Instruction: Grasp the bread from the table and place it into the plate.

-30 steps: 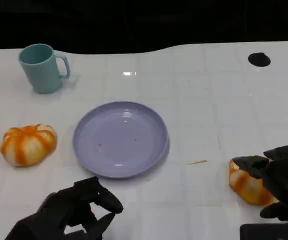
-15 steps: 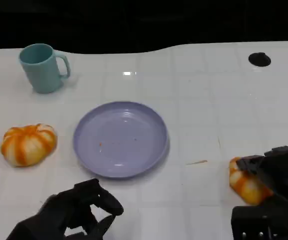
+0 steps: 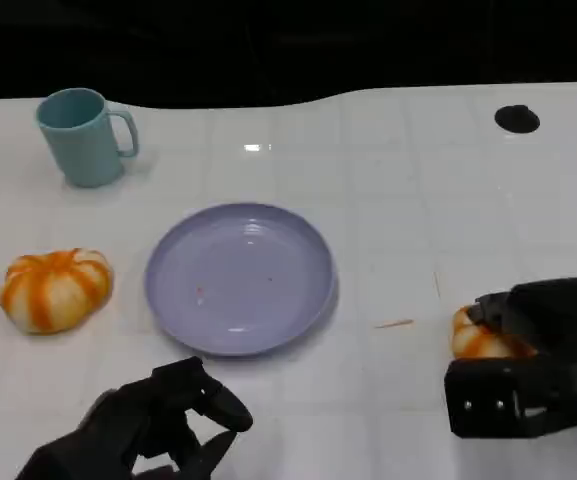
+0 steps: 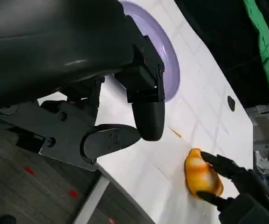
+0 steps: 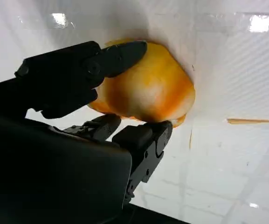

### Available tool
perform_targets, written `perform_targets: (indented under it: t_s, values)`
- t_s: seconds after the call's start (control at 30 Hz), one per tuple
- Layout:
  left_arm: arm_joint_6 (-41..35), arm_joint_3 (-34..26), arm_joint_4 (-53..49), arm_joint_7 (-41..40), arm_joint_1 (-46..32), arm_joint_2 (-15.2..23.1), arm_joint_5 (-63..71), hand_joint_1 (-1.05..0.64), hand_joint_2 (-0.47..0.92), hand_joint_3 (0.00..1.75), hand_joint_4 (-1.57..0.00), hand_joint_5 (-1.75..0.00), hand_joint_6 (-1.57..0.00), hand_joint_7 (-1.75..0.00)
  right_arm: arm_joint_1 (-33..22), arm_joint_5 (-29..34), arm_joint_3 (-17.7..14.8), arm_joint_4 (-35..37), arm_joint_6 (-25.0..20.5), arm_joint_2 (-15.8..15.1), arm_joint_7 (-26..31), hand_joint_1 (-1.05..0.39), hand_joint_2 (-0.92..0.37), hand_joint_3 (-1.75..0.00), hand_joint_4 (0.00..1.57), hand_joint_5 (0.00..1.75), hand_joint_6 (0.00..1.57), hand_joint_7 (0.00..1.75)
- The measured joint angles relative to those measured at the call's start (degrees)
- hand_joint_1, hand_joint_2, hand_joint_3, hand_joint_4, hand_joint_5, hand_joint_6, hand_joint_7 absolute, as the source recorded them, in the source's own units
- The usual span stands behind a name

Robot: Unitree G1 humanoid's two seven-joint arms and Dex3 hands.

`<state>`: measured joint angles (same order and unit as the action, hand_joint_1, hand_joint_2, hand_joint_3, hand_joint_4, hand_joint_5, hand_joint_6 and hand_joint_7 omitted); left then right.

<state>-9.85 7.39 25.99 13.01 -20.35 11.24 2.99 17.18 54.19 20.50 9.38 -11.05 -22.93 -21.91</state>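
The left hand (image 3: pixel 153 425) hangs low over the table (image 3: pixel 398 200), fingers curled in, holding nothing. The plate (image 3: pixel 240 277) lies just beyond it. To the right, the right hand (image 3: pixel 528 370) wraps the bread (image 3: pixel 478 340), fingers (image 5: pixel 120 56) pressing both its sides on the table.

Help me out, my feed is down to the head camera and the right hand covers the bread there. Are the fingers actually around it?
Observer: Yes. In the right wrist view the right hand has fingers on one side of the bread and others against the opposite side.
Operator: Is it off the table?
Observer: No; the left wrist view shows the bread at the table surface.
Operator: Left hand holding anything?
Observer: No, the left hand has curled fingers holding nothing, beside the plate.
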Motion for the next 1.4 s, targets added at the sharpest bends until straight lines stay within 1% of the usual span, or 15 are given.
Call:
perform_targets:
  t_s: [0.1,0.17,0.2,0.23,0.3,0.37,0.4,0.47,0.53,0.63,0.73,0.83,0.97,1.3,1.4]
  values:
    - [0.0,0.0,0.1,0.0,0.0,0.0,0.1,-0.26,0.82,0.63,-0.63,-1.75,-0.63,-1.27,0.8,-1.3,-0.1,1.9,0.0,0.7,3.0,-0.3,-0.92,-0.09,1.0,0.22,1.05,0.11]
    - [0.0,0.0,0.3,0.0,0.0,0.0,0.1,-0.25,0.82,0.63,-0.63,-1.75,-0.63,-1.27,0.8,-2.6,-0.5,3.7,0.4,1.6,7.8,-0.25,-0.92,-0.07,1.12,0.29,1.15,0.1]
    - [0.0,0.0,0.4,0.0,0.0,0.0,0.1,-0.25,0.82,0.63,-0.63,-1.75,-0.63,-1.27,0.8,-3.1,-0.7,4.6,0.9,2.0,10.5,-0.23,-0.92,-0.09,1.06,0.67,1.19,0.08]
    - [0.0,0.0,0.6,0.0,0.0,0.0,0.1,-0.25,0.82,0.63,-0.63,-1.75,-0.63,-1.27,0.8,-3.8,-0.7,5.5,1.9,2.2,13.2,-0.2,-0.92,-0.09,0.96,1.16,1.25,0.06]
    - [-0.1,0.1,0.8,0.0,0.0,0.0,0.2,-0.25,0.81,0.63,-0.63,-1.75,-0.63,-1.28,0.8,-4.5,-0.7,7.1,3.8,2.3,17.4,-0.19,-0.92,-0.13,0.9,1.56,1.32,0.07]
    - [-0.4,0.1,0.9,0.0,0.0,0.0,0.2,-0.24,0.81,0.63,-0.63,-1.75,-0.63,-1.28,0.9,-5.2,-0.7,8.8,6.2,2.3,21.4,-0.19,-0.92,-0.18,0.85,1.71,1.39,0.12]
    - [-0.5,0.1,1.0,0.0,0.0,0.0,0.2,-0.24,0.81,0.63,-0.63,-1.75,-0.63,-1.28,0.9,-5.4,-0.7,9.6,7.2,2.3,23.1,-0.2,-0.92,-0.2,0.82,1.73,1.38,0.13]
    - [-0.7,0.2,1.1,0.0,0.0,0.0,0.3,-0.24,0.81,0.64,-0.63,-1.75,-0.63,-1.28,0.9,-6.0,-0.5,10.9,8.6,2.3,25.5,-0.2,-0.85,-0.31,0.8,1.74,1.05,0.76]
    - [-1.0,0.2,1.3,0.0,0.0,0.0,0.4,-0.23,0.81,0.64,-0.64,-1.75,-0.63,-1.28,1.1,-6.2,-0.5,11.8,9.3,2.3,27.0,-0.19,-0.8,-0.4,0.8,1.75,0.82,1.21]
    - [-1.1,0.3,1.5,0.0,0.0,0.0,0.4,-0.23,0.81,0.65,-0.65,-1.75,-0.63,-1.28,1.1,-6.5,-0.4,12.2,10.4,2.3,29.1,-0.18,-0.73,-0.52,0.84,1.75,0.71,1.52]
    - [-1.2,0.3,1.5,0.0,0.0,0.0,0.4,-0.23,0.8,0.65,-0.65,-1.75,-0.63,-1.28,1.1,-6.9,-0.4,12.6,11.2,2.3,31.1,-0.17,-0.66,-0.61,0.85,1.75,0.65,1.68]
    - [-1.2,0.3,1.5,0.0,0.0,0.0,0.5,-0.22,0.8,0.65,-0.64,-1.75,-0.63,-1.28,1.1,-7.4,-0.4,12.6,11.8,2.4,32.8,-0.16,-0.6,-0.71,0.86,1.75,0.65,1.7]
    - [-1.2,0.5,1.5,0.0,0.0,0.0,0.6,-0.22,0.8,0.66,-0.65,-1.75,-0.63,-1.28,0.9,-8.6,-0.5,12.6,13.2,2.5,34.2,-0.13,-0.45,-1.03,0.88,1.75,0.68,1.7]
    - [-1.1,0.6,1.5,0.0,0.0,0.0,0.7,-0.21,0.79,0.69,-0.65,-1.75,-0.63,-1.29,0.7,-11.4,-1.1,9.9,18.7,3.3,38.6,-0.14,-0.43,-1.04,0.92,1.75,0.7,1.75]
    - [-0.7,0.4,1.6,0.0,-0.6,0.1,0.6,-0.21,0.79,0.69,-0.65,-1.75,-0.63,-1.29,0.1,-12.1,-1.6,7.5,19.7,3.8,39.0,-0.13,-0.34,-1.22,0.96,1.75,0.77,1.64]
